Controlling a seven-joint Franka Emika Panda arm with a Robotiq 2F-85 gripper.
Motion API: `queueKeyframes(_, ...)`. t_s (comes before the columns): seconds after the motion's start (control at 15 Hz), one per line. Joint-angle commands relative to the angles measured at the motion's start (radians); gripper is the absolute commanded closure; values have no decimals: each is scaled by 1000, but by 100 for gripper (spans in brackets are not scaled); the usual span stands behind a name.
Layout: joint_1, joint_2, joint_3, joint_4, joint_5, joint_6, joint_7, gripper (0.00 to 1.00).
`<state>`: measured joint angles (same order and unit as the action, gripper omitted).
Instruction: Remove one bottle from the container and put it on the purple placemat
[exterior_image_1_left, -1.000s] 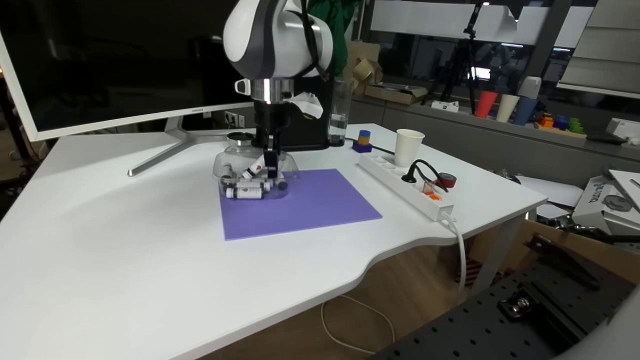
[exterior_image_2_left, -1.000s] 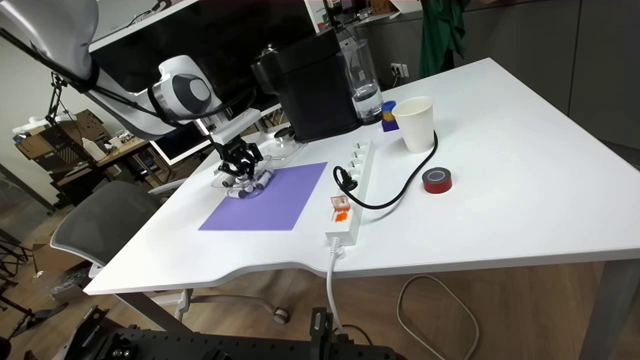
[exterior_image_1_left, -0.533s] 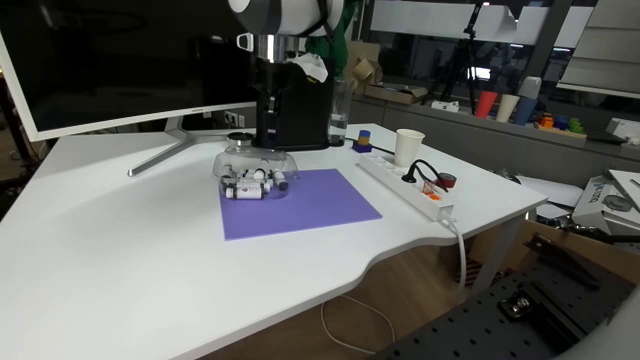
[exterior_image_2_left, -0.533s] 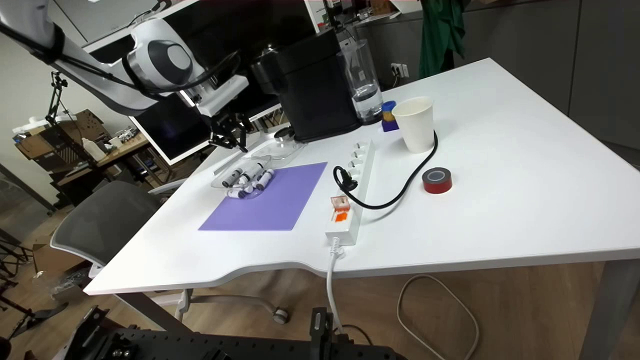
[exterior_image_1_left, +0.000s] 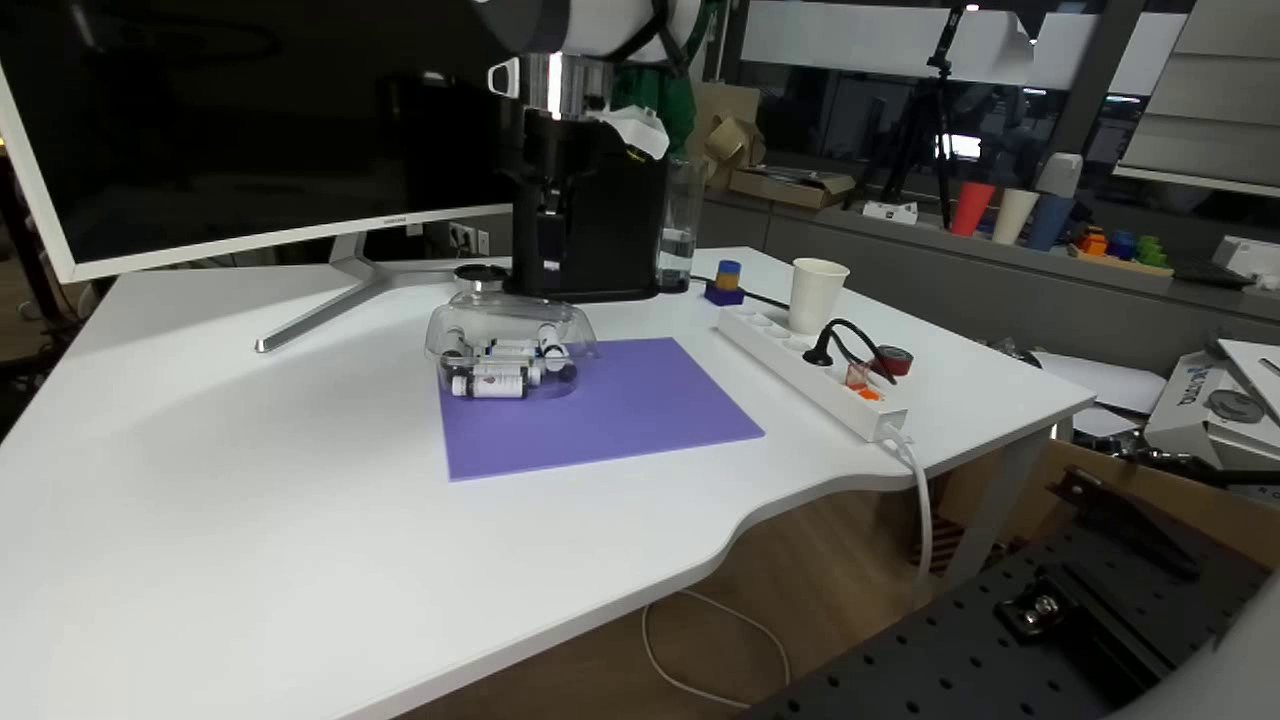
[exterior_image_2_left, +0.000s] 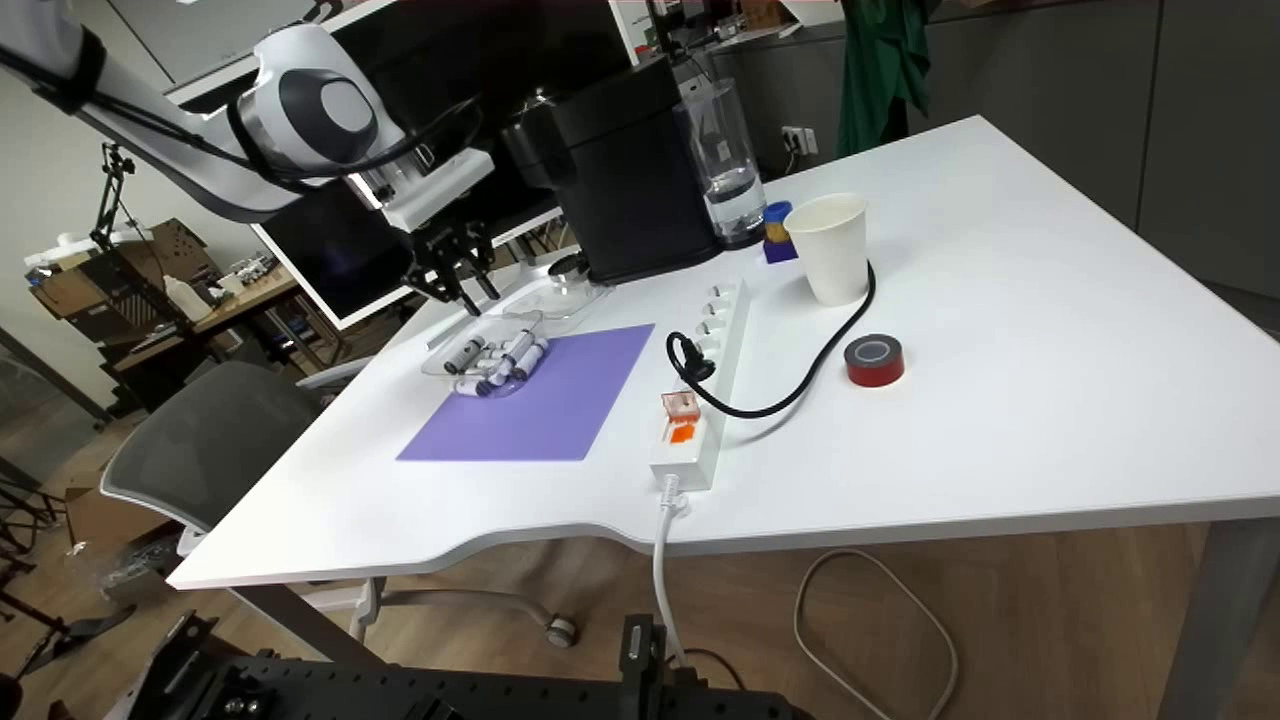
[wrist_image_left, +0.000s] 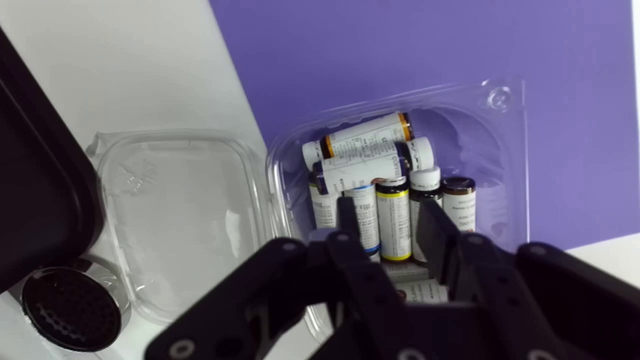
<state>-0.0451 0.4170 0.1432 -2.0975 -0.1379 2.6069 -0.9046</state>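
Fingers (wrist_image_left: 440, 237) parted, small bottles (wrist_image_left: 394, 225) below in clear container (wrist_image_left: 499, 98), container partly on purple placemat (wrist_image_left: 400, 47)

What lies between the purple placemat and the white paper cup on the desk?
A white power strip lies between the purple placemat and the white paper cup; it shows there in both exterior views.

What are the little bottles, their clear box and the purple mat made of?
The bottles look like glossy glass or plastic: bare dark ends gleam faintly. The box looks like thin, shiny plastic: purple shows through and its rim glints. The mat seems matte, maybe foam or rubber: even colour, little shine.
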Motion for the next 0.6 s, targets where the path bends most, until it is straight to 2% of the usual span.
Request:
queueKeyframes(0.0,10,24,10,15,32,-42,36,30)
queueKeyframes(0.27,43,71,-6,26,44,-20,138,5)
queueKeyframes(0.4,62,96,-24,39,40,-16,239,0)
queueKeyframes(0.53,73,120,-36,51,33,-2,330,0)
